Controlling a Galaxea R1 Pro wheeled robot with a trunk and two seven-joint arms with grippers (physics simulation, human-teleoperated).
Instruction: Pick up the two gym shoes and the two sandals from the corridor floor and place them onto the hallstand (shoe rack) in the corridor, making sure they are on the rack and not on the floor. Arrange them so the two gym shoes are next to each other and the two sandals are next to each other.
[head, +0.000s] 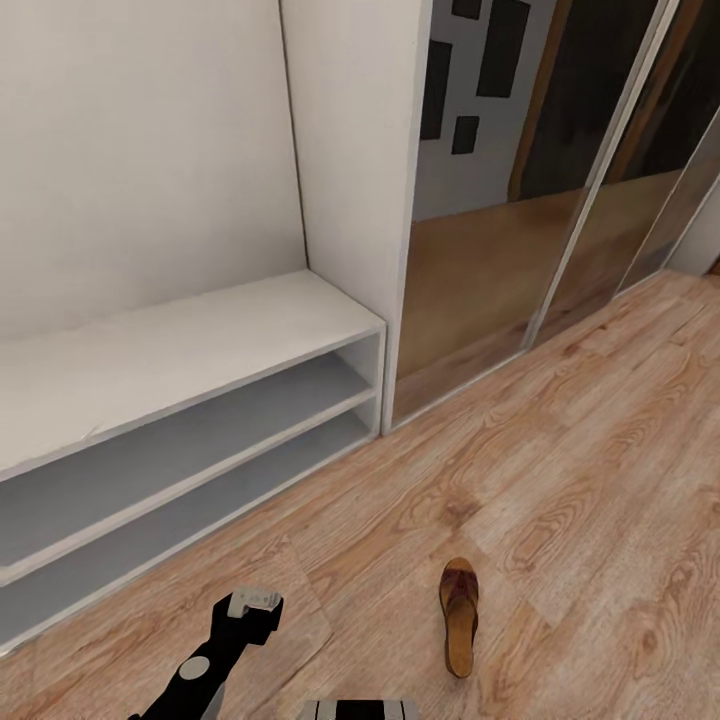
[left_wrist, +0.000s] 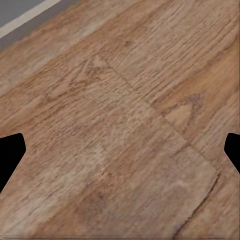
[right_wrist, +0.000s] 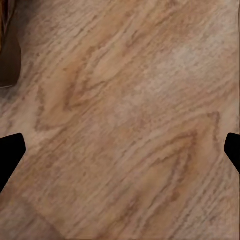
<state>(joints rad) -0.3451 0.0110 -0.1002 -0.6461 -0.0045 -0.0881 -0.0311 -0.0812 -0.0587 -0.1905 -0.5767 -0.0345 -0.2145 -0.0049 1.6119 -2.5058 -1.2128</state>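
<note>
Approaching sandal (head: 459, 615) on floor (head: 600, 480) | rack (head: 190, 350) bare | left hand (left_wrist: 120, 150), right hand (right_wrist: 120, 150): fingers spread, empty | next: right hand reaches the sandal.

Brown sandal (head: 459, 615); light brown grained corridor floor (head: 600, 480); pale grey-white hallstand (head: 180, 350).

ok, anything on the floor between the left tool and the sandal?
Nothing: the head view shows only bare wood floor between the left tool and the sandal.
</note>
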